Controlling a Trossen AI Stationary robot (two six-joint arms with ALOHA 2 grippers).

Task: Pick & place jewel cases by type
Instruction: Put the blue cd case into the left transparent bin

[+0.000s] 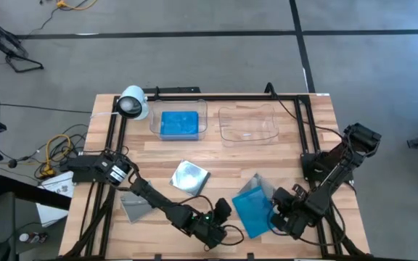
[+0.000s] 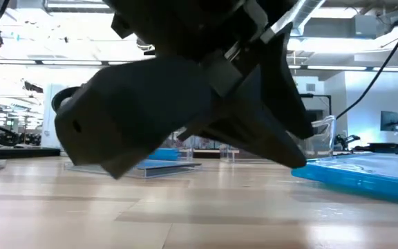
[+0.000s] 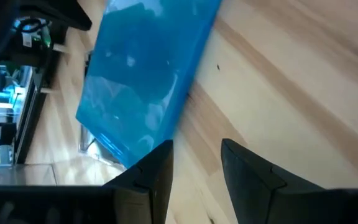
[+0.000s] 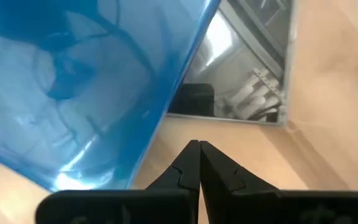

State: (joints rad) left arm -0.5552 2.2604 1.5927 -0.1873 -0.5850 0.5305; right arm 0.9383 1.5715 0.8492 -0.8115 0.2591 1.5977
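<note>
A blue case [image 1: 254, 211] lies flat on the tabletop [image 1: 296, 156] near its front edge, between the two grippers: the left gripper [image 1: 219, 214] sits just beside its left edge with jaws parted and nothing between them, the right gripper [image 1: 278, 215] just off its right edge with jaws clenched on nothing. The blue case partly covers a clear case [image 1: 258, 183] behind it, and in the low view the left arm blocks most of the scene.

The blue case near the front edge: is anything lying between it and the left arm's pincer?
No. In the left wrist view only bare wood separates the open left pincer from the blue case.
</note>
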